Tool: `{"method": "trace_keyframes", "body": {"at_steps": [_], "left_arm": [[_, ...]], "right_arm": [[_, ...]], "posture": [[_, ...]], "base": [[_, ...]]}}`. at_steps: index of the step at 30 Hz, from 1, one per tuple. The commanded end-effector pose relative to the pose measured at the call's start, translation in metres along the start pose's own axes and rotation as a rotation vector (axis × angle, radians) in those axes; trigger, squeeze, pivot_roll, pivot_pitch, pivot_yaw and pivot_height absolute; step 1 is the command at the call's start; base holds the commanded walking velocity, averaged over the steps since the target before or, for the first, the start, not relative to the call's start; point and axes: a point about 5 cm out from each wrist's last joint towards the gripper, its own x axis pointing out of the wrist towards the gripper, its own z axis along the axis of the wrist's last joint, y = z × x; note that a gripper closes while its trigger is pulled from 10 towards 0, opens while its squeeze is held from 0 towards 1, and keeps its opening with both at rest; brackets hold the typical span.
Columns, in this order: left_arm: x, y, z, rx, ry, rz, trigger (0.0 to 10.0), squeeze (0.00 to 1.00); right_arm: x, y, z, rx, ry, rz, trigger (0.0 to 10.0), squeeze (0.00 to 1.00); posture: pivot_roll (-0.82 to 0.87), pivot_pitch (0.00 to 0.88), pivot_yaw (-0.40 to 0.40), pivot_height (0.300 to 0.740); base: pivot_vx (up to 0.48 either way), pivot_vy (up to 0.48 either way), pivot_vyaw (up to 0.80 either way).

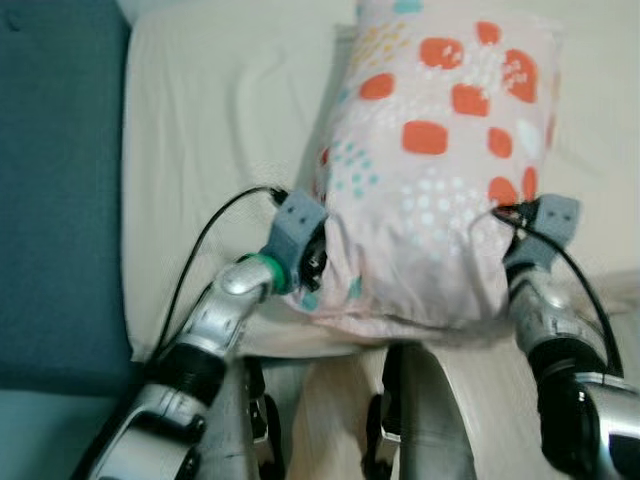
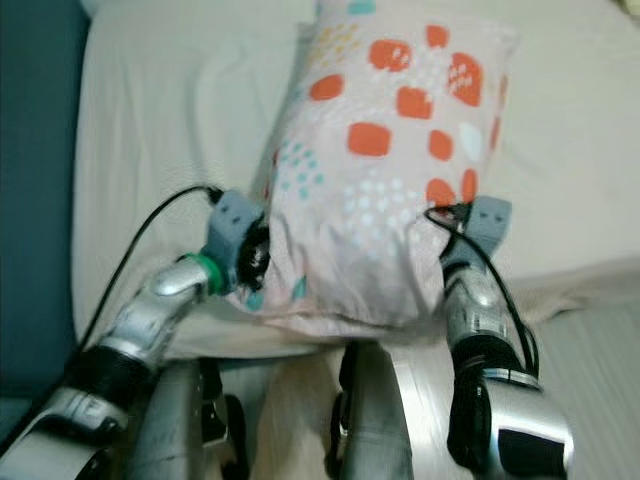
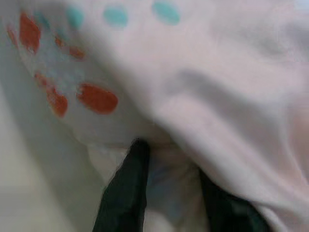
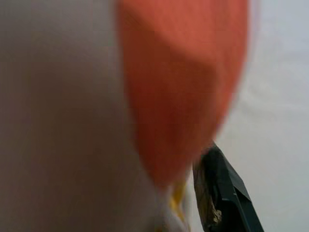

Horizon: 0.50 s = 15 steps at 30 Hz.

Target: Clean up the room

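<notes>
While both arms are reaching forward over the edge of the bed (image 1: 200, 120), the robot is handling a pillow (image 1: 430, 170), pale pink with orange blotches and teal dots, lying on the cream sheet with its near end hanging just past the mattress edge. Left gripper (image 3: 166, 181) is pinching a fold of the pillow's near-left corner, cloth bunching between the two black fingers (image 3: 128, 188). Right gripper (image 1: 520, 225) is pressing against the pillow's near-right side; one dark finger (image 4: 224, 191) is showing beside the fabric, but whether that pair is spread or closed cannot be told. Step in hand, by my reading: placing or straightening the pillow on the bed. Next move likely calls for both arms pushing together and evenly, so the pillow is sliding further from the edge without twisting, then letting go of the cloth cleanly.
</notes>
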Motion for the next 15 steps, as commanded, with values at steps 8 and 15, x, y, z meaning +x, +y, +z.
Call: {"method": "trace_keyframes", "body": {"at_steps": [8,15], "left_arm": [[-0.048,-0.062,-0.012,-0.114,0.014,-0.215,10.0,0.0],[-0.068,-0.078,-0.009,-0.214,0.009,-0.168,10.0,0.0]], "right_arm": [[0.013,0.046,0.017,-0.083,-0.002,0.202,10.0,0.0],[0.018,0.101,0.033,-0.208,-0.018,0.457,10.0,0.0]], "posture": [[0.12,0.329,0.071,0.603],[0.13,0.331,0.056,0.603]], "base": [[0.0,0.0,0.0],[0.0,0.0,0.0]]}}
